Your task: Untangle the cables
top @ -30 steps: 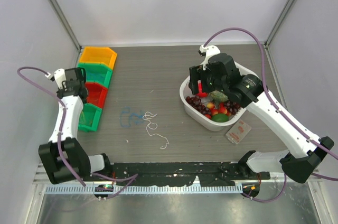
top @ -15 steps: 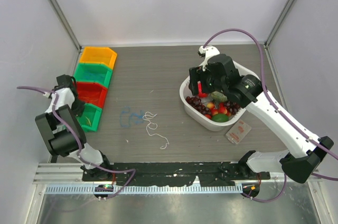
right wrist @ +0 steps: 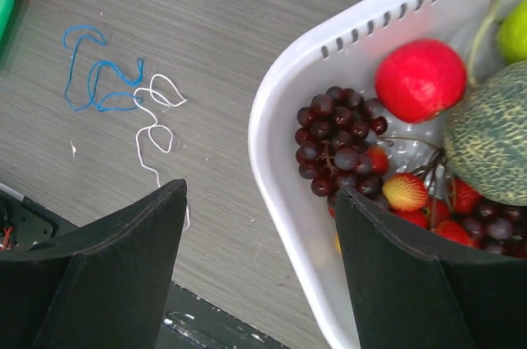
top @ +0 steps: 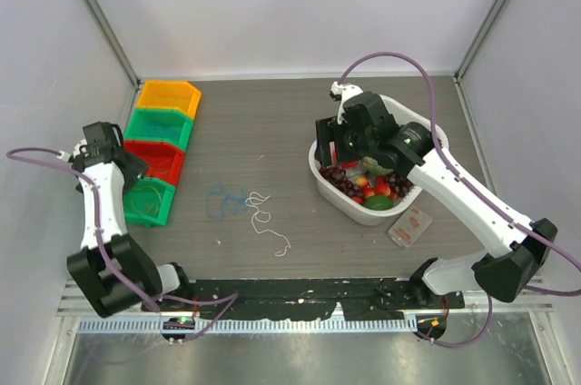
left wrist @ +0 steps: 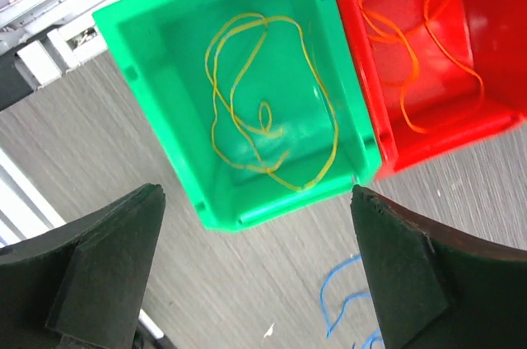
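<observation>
Inventory, taken from above the table.

1. Table (top: 263, 131) – grey wood-grain top, carrying everything below.
2. Blue cable (right wrist: 99, 81) – loose on the bare table, near its middle, well apart from the bins and the basket. It lies in a few flat loops.
3. White cable (right wrist: 152, 123) – just to the right of the blue one. Its upper loops meet the blue cable's right end; whether they cross or only touch, I cannot tell. Its tail trails toward the near edge.
4. Yellow cable (left wrist: 263, 118) – coiled wholly inside the near green bin (left wrist: 144, 77).
5. Orange cable (left wrist: 420, 44) – lying in the red bin (left wrist: 449, 139), which sits against the green one.
6. Second green bin (top: 163, 126) and orange bin (top: 170, 96) – farther along the same row, at the table's left side.
7. White basket (right wrist: 272, 102) – right side of the table, holding grapes (right wrist: 338, 131), a red apple (right wrist: 416, 77) and a melon (right wrist: 494, 139).
8. Card (top: 410, 225) – flat on the table, beside the basket's near corner.
9. Left gripper (left wrist: 255, 191) – above the near green bin, fingers spread wide, nothing between them.
10. Right gripper (right wrist: 259, 191) – over the basket's left rim, fingers spread apart, holding nothing.
</observation>
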